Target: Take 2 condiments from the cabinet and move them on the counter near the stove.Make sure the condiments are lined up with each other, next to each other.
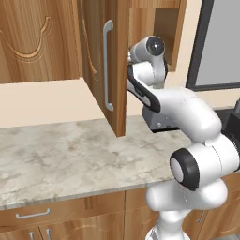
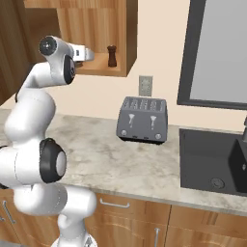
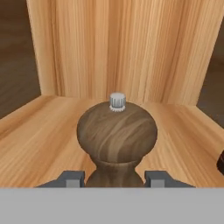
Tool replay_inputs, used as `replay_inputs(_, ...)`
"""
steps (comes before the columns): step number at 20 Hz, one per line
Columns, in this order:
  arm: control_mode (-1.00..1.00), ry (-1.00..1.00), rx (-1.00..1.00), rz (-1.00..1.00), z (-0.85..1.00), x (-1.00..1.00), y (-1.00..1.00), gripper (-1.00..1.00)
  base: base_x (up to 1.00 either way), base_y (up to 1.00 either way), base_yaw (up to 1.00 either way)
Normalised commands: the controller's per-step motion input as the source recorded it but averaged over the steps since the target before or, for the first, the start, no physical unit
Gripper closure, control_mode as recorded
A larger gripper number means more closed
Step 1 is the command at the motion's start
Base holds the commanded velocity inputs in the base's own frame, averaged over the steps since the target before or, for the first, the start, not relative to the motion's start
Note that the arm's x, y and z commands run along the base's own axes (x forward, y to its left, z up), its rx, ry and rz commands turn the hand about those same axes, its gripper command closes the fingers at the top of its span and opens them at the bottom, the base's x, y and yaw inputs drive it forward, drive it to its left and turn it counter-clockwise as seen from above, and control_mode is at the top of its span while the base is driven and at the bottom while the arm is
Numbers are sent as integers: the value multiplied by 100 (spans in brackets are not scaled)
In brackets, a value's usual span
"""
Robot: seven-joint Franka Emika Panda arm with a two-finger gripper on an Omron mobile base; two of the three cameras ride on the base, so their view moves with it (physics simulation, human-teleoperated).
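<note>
The light brown condiment (image 3: 117,131), a wooden shaker with a round knob top and a small silver cap, stands upright on the shelf of the open cabinet (image 3: 118,48). My gripper (image 3: 113,178) is open around its narrow neck, one fingertip to each side. The dark reddish-brown condiment (image 2: 112,56) stands on the same shelf, just to the right of my hand, and its edge (image 3: 221,161) peeks in at the right of the hand view. The cabinet door (image 1: 101,70) with its silver bar handle hangs open. The counter (image 1: 70,150) lies below.
A grey toaster (image 2: 143,119) sits on the counter (image 2: 120,159) under the cabinet, below a wall outlet (image 2: 145,86). A dark sink (image 2: 212,164) lies to the right beneath a window (image 2: 217,53). Drawer fronts (image 1: 33,214) run under the counter edge.
</note>
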Motion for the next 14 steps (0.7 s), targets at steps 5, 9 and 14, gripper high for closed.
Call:
replay_inputs(5,-100,1,1,0,50,-100,-18,100,0,0,0)
replay_inputs(9,-100,3,-1,0,14,-100,-9,100,0,0,0)
replay_inputs(14,-100,3,-5,0,0,-100,-22,100,0,0,0)
